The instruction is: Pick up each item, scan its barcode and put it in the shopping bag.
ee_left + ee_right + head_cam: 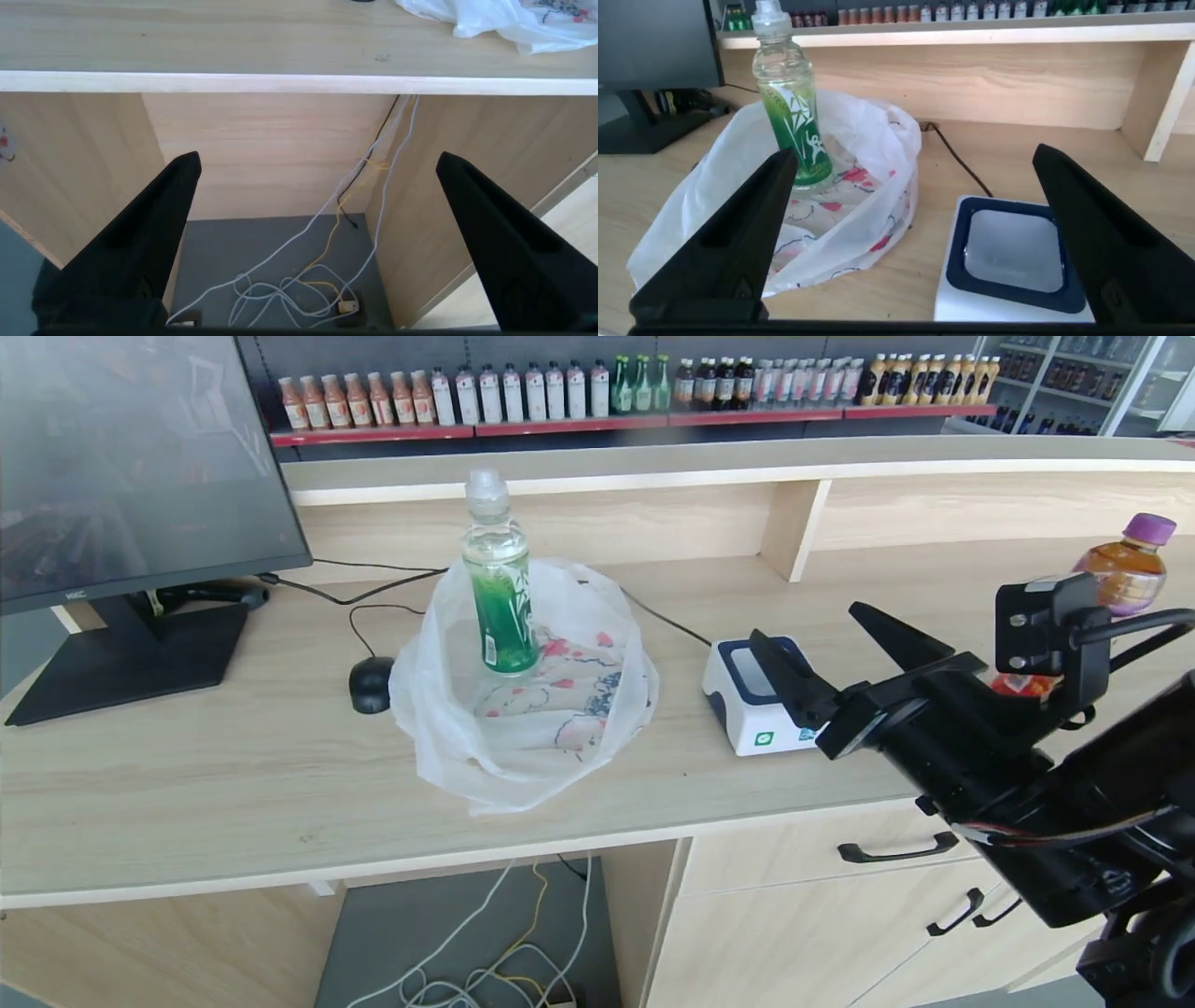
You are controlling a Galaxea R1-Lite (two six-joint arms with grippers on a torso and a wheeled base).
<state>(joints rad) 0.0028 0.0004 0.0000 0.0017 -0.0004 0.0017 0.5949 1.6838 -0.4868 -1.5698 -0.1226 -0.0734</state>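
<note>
A clear bottle with a green label (499, 581) (791, 98) stands upright inside the white plastic shopping bag (597, 709) (868, 215) on the wooden counter. A white and blue barcode scanner (747, 709) (1013, 257) sits to the right of the bag. My right gripper (840, 635) (915, 233) hangs open and empty just above the scanner's right side. An amber bottle with a purple cap (1125, 565) stands at the far right, behind my right arm. My left gripper (318, 233) is open in front of the counter edge, facing the cables under it.
A monitor (131, 457) on a black stand fills the back left, with a black mouse (371, 683) and its cable beside the bag. A raised wooden ledge (653, 467) runs along the back. Drawers (840, 896) sit under the counter at right.
</note>
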